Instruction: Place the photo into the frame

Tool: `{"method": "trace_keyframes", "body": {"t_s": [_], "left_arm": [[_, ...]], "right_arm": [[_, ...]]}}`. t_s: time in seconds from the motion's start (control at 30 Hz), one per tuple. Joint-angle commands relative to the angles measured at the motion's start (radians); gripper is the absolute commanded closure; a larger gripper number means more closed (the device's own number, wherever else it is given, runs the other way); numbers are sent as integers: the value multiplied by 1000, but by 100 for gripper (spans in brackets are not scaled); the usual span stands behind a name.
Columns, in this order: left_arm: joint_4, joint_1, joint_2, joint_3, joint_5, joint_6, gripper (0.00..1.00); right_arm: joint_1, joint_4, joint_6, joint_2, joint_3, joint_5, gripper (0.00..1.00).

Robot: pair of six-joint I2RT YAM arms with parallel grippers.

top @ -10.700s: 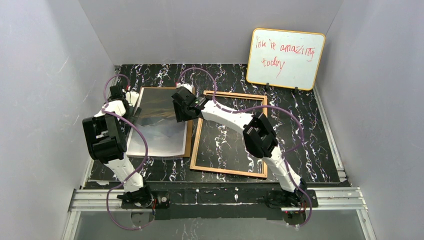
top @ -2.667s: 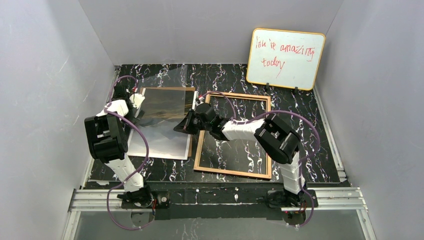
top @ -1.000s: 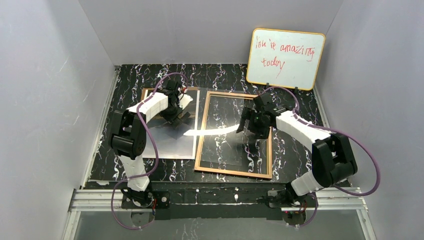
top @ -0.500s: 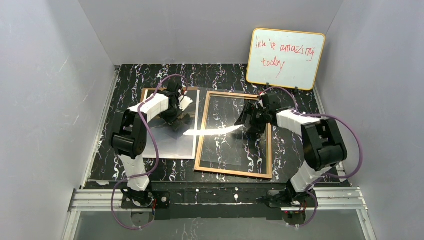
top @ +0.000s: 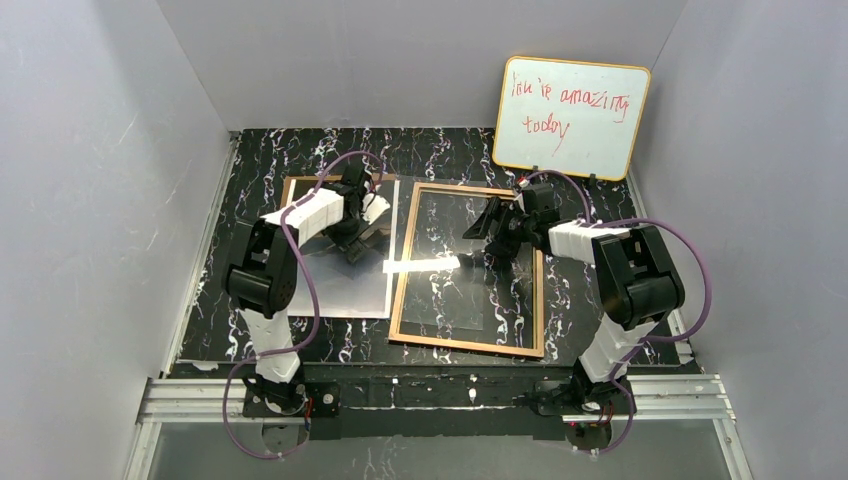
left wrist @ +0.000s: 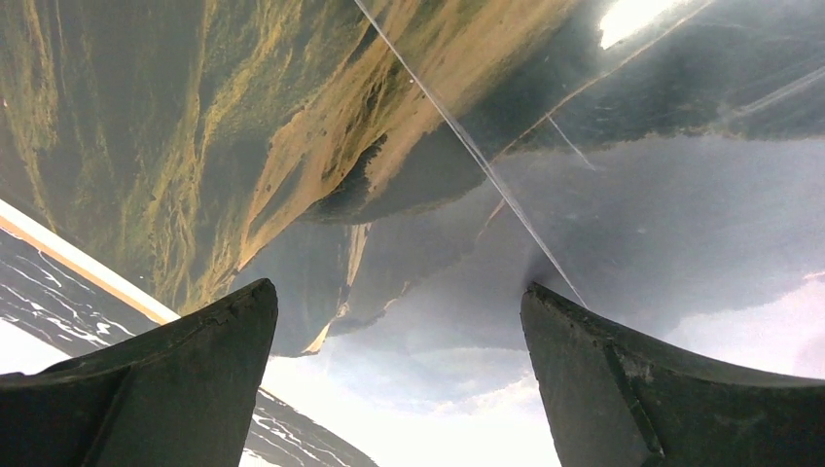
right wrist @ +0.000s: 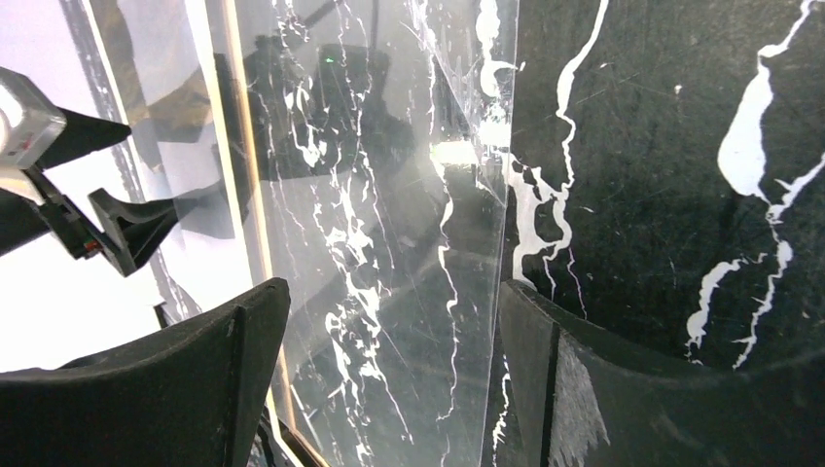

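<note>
Right gripper (top: pixel 497 228), fingers spread wide, sits slightly further left over the far half of the frame (top: pixel 466 345) than half a second before. Frame: flat on the table (top: pixel 300 150), tan back up, long axis near-to-far. Photo (top: pixel 330 285): flat just left of the frame, picture side up, same axis, under the left gripper (top: pixel 362 232), whose fingers are also wide apart.

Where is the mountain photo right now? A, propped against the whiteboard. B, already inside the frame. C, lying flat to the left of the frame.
C: the top view shows the photo lying flat beside the frame, on its left, not within its rails.
</note>
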Motion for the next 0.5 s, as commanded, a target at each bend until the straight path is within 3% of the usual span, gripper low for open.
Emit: {"method": "trace_keyframes", "body": {"t_s": [0.0,0.47], "left_arm": [[14,-8,88,-24,-30,-7,6],[36,-39,102,-38,-48,-3,6]], "right_arm": [[-5,118,68,3,-51,-49,13],[-27,659,438,-13,-274,-242,18]]}}
